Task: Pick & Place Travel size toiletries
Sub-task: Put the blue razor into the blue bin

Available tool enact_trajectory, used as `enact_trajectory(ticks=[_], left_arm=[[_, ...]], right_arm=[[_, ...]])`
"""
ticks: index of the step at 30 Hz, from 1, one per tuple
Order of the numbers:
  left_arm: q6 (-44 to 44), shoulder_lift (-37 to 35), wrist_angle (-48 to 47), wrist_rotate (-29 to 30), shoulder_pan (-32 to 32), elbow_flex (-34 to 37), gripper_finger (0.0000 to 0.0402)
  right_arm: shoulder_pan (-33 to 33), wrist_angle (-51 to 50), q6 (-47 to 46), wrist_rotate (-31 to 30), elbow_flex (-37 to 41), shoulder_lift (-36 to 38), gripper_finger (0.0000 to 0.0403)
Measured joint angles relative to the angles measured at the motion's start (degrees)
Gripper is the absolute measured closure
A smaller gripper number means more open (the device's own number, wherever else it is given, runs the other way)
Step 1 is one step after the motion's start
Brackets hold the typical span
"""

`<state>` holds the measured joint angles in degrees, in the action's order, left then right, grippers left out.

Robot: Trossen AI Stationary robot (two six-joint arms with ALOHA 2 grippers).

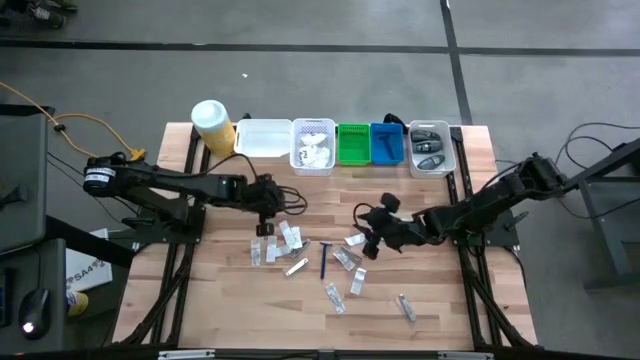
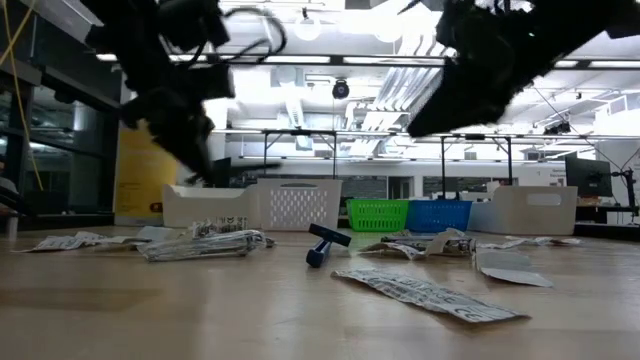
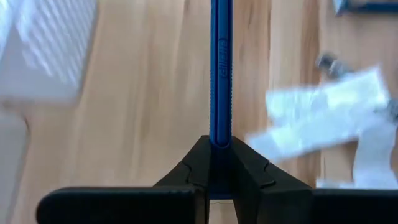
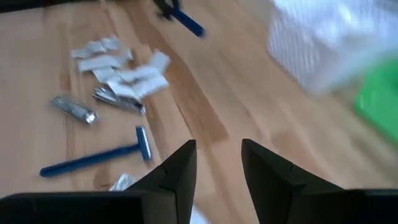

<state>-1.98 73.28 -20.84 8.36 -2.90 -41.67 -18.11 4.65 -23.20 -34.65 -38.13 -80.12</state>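
Bins in back row: white tray (image 1: pixel 262 138) | white basket (image 1: pixel 313 147) holding white packets | green basket (image 1: pixel 353 144) | blue bin (image 1: pixel 387 143) | clear bin (image 1: pixel 431 148), dark items inside | Left pincer (image 3: pixel 220 149) clenched on blue razor (image 3: pixel 221 68), above table (image 1: pixel 230 300) | Right pincer (image 4: pixel 218 163) parted, holding nothing | Second razor (image 4: pixel 93 158) flat amid scattered sachets (image 1: pixel 350 258) mid-table

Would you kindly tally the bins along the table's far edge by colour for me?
White: 3 (flat tray, lattice basket, bin of dark items)
Green: 1 (green basket)
Blue: 1 (blue basket)
Total: 5
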Motion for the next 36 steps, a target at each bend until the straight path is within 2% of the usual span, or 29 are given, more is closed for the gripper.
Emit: enact_trajectory(ticks=[4,6,8,16,20,27,36], left_arm=[[-3.84,0.0,4.81,0.12,0.01,-0.06,0.0374],[-5.45,0.0,6.72,0.17,0.02,-0.06,0.0374],[-6.71,0.0,8.29,0.18,0.02,-0.06,0.0374],[-9.89,0.26,11.75,0.13,0.04,-0.04,0.0374],[-9.99,1.21,11.96,0.11,0.04,0.0,0.0374],[-10.26,4.42,14.04,-0.51,0.04,0.0,0.0374],[-10.42,5.64,15.55,-1.51,0.04,0.0,0.0374]], right_arm=[[1.71,9.41,15.64,0.15,0.03,-3.69,0.0283],[2.99,14.41,19.87,0.3,0.02,-5.58,0.0281],[4.42,18.0,21.93,0.78,0.02,-7.17,0.0271],[10.09,35.59,27.36,10.1,0.0,-14.52,0.0195],[12.85,41.86,29.36,15.41,-0.14,-17.45,0.018],[17.12,42.14,30.63,20.99,-3.77,-21.88,0.0194],[17.78,41.66,31.02,23.12,-4.7,-23.18,0.023]])
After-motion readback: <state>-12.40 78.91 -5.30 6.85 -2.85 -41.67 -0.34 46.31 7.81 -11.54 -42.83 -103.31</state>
